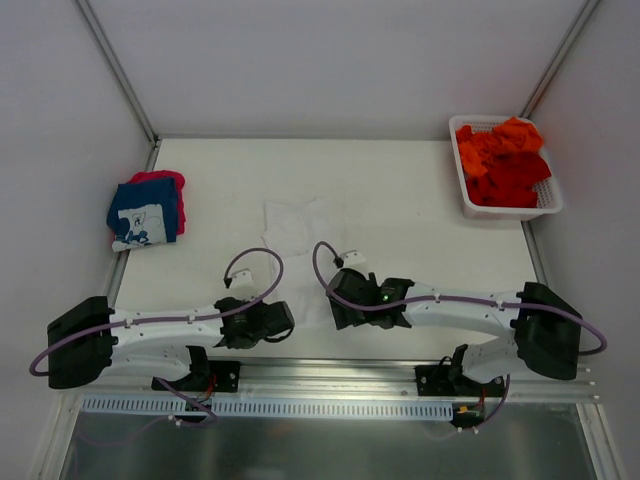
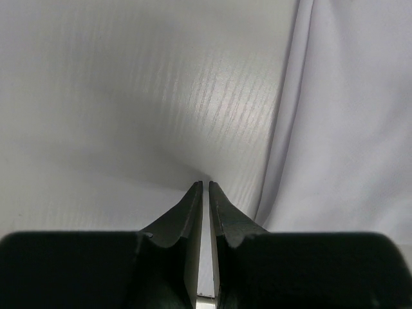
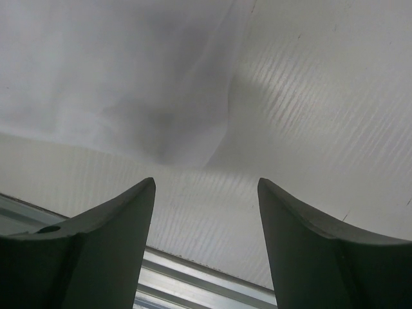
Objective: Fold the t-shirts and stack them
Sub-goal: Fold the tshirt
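Observation:
A plain white t-shirt [image 1: 298, 222] lies spread on the white table, hard to tell from it. My left gripper [image 1: 291, 318] is shut and empty at the shirt's near left edge. In the left wrist view the gripper [image 2: 205, 183] points at bare table, with the white cloth [image 2: 347, 129] just to its right. My right gripper [image 1: 335, 300] is open at the shirt's near right edge. In the right wrist view the gripper [image 3: 206, 180] holds nothing, and a corner of the cloth [image 3: 116, 77] lies just ahead of the fingers. A folded navy tee with white print [image 1: 143, 212] lies on a pink-red one [image 1: 165, 180] at the far left.
A white lattice basket [image 1: 548, 205] at the back right holds crumpled orange and red tees [image 1: 505, 165]. The table's metal front rail [image 3: 193, 277] runs just under the right gripper. Side walls close in the table on the left and right.

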You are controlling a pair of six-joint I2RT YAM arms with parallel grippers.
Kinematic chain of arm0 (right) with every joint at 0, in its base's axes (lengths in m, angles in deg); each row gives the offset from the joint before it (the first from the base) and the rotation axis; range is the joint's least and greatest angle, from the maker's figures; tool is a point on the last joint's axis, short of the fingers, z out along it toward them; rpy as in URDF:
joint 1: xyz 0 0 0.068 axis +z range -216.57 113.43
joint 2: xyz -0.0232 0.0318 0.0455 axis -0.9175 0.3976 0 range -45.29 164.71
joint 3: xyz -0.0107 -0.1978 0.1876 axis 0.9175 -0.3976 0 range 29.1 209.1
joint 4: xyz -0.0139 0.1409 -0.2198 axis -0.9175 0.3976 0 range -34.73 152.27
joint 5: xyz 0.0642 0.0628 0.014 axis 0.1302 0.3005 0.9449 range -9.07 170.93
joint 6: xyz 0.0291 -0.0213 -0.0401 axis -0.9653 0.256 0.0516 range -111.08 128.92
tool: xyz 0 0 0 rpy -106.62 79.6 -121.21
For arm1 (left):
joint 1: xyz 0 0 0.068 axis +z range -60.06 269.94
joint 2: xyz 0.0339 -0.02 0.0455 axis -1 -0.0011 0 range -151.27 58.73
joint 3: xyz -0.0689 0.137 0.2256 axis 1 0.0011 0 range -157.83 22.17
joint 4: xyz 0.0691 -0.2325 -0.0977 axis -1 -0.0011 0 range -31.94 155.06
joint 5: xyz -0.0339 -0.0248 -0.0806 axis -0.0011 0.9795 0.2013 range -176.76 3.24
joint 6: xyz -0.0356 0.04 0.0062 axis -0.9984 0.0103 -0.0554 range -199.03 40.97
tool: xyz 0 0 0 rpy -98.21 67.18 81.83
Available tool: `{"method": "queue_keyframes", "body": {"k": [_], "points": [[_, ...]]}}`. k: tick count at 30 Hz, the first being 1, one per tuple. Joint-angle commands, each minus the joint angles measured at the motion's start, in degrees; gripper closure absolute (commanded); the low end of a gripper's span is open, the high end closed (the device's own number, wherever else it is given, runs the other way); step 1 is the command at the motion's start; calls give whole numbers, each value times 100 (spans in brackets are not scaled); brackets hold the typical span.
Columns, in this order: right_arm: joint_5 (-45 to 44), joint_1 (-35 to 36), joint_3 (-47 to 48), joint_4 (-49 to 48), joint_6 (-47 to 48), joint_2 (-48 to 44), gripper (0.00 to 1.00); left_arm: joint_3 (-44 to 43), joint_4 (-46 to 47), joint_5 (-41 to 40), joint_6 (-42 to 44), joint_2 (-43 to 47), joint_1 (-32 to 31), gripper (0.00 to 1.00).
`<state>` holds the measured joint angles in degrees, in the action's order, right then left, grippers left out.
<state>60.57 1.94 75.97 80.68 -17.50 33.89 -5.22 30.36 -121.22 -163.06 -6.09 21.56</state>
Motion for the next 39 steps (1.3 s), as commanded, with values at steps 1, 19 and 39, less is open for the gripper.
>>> {"method": "queue_keyframes", "body": {"k": [1, 19, 39], "points": [[-82, -13, -116, -159, -224, 98, 31, 313, -107, 247, -412, 320, -131, 91], [665, -470, -1399, -1996, -602, 98, 23, 1500, 683, 203, -720, 1981, -387, 23], [630, -716, -2059, -1644, -593, -1677, 22, 2045, 1210, 519, -571, 3230, -395, 22]]}}
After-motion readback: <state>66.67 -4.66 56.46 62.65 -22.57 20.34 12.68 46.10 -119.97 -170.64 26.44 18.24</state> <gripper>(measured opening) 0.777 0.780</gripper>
